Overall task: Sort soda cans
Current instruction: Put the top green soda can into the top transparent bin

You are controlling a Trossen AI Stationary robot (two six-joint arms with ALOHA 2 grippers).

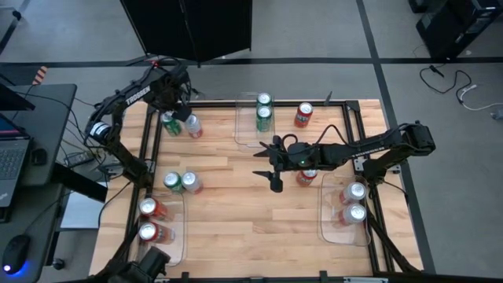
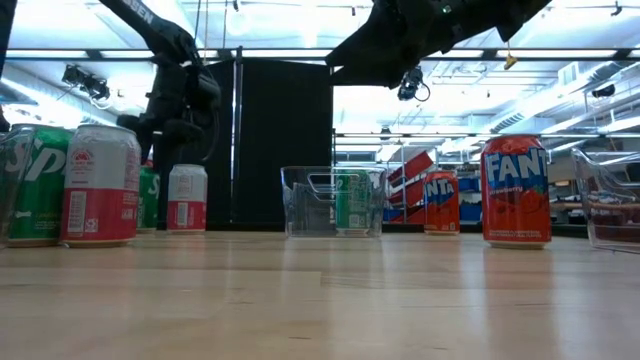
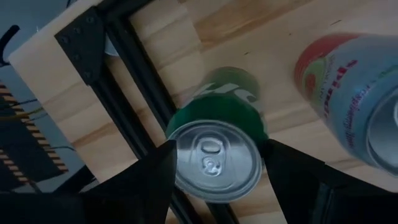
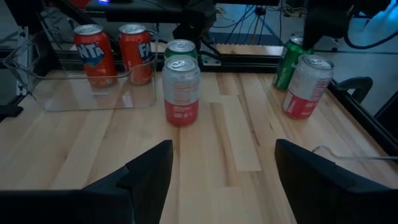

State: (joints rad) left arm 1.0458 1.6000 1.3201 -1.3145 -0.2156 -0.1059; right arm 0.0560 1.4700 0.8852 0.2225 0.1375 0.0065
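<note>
At the desk's (image 1: 236,228) ten o'clock corner, the left end effector (image 1: 174,116) has its fingers spread either side of a green can (image 3: 217,149), not visibly clamping it, with a silver-white can (image 1: 193,126) just beside. The right end effector (image 1: 271,165) hovers mid-desk, fingers apart and empty, a red can (image 1: 306,176) near its three o'clock.

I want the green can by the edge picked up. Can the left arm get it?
Probably yes. The left gripper hangs right over the green can, a finger on each side. The silver-white can beside it stands clear.
</note>
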